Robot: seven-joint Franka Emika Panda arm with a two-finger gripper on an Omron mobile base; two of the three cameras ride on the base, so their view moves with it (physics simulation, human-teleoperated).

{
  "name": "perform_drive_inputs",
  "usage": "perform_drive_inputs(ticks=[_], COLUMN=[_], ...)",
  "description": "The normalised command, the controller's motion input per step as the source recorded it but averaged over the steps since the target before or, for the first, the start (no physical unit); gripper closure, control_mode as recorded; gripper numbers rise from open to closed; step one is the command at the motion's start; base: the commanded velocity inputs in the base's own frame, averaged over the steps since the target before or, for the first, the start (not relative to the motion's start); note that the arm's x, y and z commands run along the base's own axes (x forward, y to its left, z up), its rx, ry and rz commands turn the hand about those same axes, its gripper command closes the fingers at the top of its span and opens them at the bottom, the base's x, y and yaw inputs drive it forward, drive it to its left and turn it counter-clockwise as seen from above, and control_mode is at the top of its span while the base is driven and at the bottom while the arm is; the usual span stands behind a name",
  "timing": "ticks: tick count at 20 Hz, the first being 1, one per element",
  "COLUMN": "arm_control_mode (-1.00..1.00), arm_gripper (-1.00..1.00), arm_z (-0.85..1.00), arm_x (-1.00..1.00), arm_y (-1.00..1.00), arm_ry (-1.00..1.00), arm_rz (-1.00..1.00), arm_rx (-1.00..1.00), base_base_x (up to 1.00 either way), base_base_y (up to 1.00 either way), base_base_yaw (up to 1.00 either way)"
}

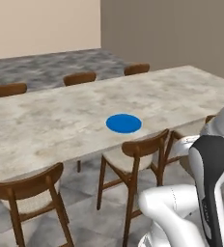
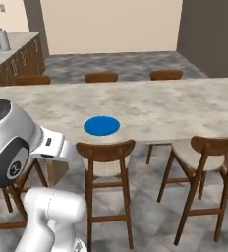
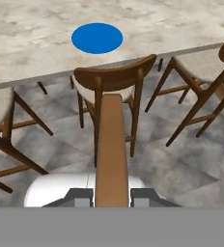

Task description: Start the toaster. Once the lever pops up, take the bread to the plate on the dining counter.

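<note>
**Observer:** Where's the bread, and how is it lying?

**Operator:** In my hand view the bread stands edge-on between the finger tips, a thin brown slab whose long axis runs straight away from the gripper toward the dining counter. Its far end points up the picture, roughly at the plate. I have the jaws clamped on its near end, one tip on each flat face.

**Observer:** And the plate relative to the hand?

**Operator:** Ahead of the gripper and well apart from it. A wooden chair tucked at the counter's near edge sits between them in that view; the slice's far end overlaps the chair back in the picture. The plate lies flat on the counter, near that edge.

**Observer:** Do the base cameras agree?

**Operator:** Yes. From the left base view the plate rests on the marble top just behind the chair. From the right, same plate, same counter.
</note>
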Motion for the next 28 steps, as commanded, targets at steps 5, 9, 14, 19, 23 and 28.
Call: perform_drive_inputs(ticks=[5,9,14,19,23,28], arm_control_mode=[1.00,1.00,1.00,1.00,1.00,1.00], arm_gripper=[1.00,1.00,1.00,1.00,1.00,1.00], arm_z=[0.00,0.00,0.00,0.00,0.00,0.00], arm_x=[0.00,0.00,0.00,0.00,0.00,0.00], arm_y=[0.00,0.00,0.00,0.00,0.00,0.00], arm_ry=[0.00,0.00,0.00,0.00,0.00,0.00], arm_rz=[0.00,0.00,0.00,0.00,0.00,0.00], arm_rx=[0.00,0.00,0.00,0.00,0.00,0.00], base_base_x=[0.39,0.45,0.46,0.50,0.49,0.54], base_base_y=[-0.48,-0.57,-0.31,-0.30,-0.48,-0.44], base_base_yaw=[0.36,0.33,0.29,0.29,0.13,0.00])
